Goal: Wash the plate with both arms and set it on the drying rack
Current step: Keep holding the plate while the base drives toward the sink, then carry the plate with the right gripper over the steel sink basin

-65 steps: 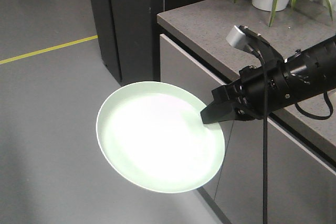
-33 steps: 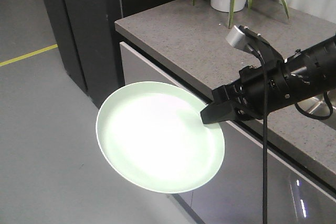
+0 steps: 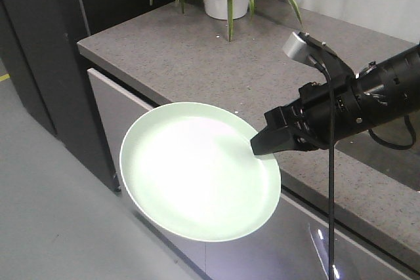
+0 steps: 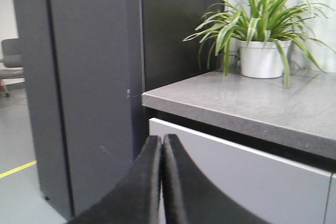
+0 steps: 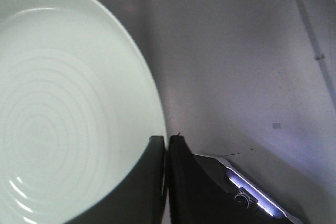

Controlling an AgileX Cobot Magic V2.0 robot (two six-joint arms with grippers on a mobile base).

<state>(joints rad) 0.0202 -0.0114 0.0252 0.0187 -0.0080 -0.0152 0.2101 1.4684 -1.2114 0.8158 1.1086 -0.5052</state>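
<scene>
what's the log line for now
right gripper: shut on plate rim | left gripper: shut, empty | plate: midair beside counter | drying rack: not in view

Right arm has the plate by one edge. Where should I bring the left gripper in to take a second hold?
Pinch the free rim of the plate opposite the right gripper, coming edge-on from the plate's left. It's flat and thin, so only the low rim offers a pinch. The left gripper is shut; open it first.

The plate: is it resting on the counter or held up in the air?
In the air. The right pincer grips the plate by its rim; it hangs in front of the counter, touching nothing else.
</scene>
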